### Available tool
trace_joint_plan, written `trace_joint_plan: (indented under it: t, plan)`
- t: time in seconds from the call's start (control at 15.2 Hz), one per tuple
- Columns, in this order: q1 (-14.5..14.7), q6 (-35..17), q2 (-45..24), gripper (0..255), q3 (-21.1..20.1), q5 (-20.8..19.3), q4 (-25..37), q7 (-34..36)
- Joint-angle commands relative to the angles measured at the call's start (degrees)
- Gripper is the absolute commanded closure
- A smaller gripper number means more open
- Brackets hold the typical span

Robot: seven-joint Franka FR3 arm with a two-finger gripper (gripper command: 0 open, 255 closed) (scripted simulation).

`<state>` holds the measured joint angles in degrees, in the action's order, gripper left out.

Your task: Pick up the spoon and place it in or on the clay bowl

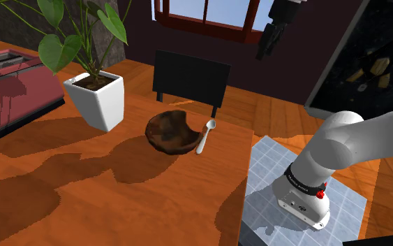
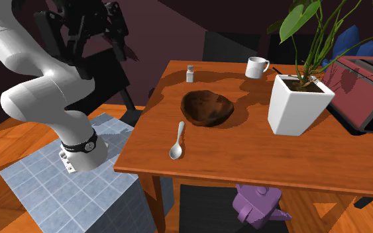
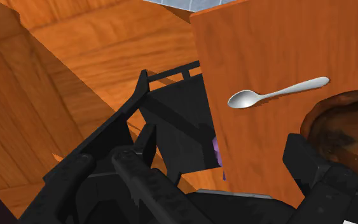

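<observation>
A pale metal spoon (image 1: pixel 205 136) lies flat on the wooden table (image 1: pixel 83 196), just beside the dark brown clay bowl (image 1: pixel 170 131), on the side near the table's edge by the stand. In the second exterior view the spoon (image 2: pixel 177 141) lies in front of the bowl (image 2: pixel 208 108). My black gripper (image 1: pixel 269 40) hangs high above the floor, off the table and well away from both. In the wrist view the gripper (image 3: pixel 225 175) is open with nothing between its fingers (image 3: pixel 133 175), and the spoon (image 3: pixel 276 93) and bowl (image 3: pixel 343 130) lie far below.
A white pot (image 1: pixel 97 100) with a leafy plant stands beyond the bowl, a red appliance (image 1: pixel 6 91) further along. A black chair (image 1: pixel 190 77) stands at the table's far side. A white mug (image 2: pixel 256 67) and shaker (image 2: pixel 191 73) sit at the back. A purple object (image 2: pixel 258 202) lies under the table.
</observation>
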<state>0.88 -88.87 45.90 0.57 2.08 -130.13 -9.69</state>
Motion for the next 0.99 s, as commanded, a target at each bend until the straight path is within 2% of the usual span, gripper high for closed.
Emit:
trace_joint_plan:
  t: [0.0, 0.92]
  plan:
    - [0.00, 0.00, 0.00, 0, 0.00, 0.00, 0.00, 0.00]
    - [4.45, -18.87, -16.63, 0, -5.48, 1.29, -11.01, -1.49]
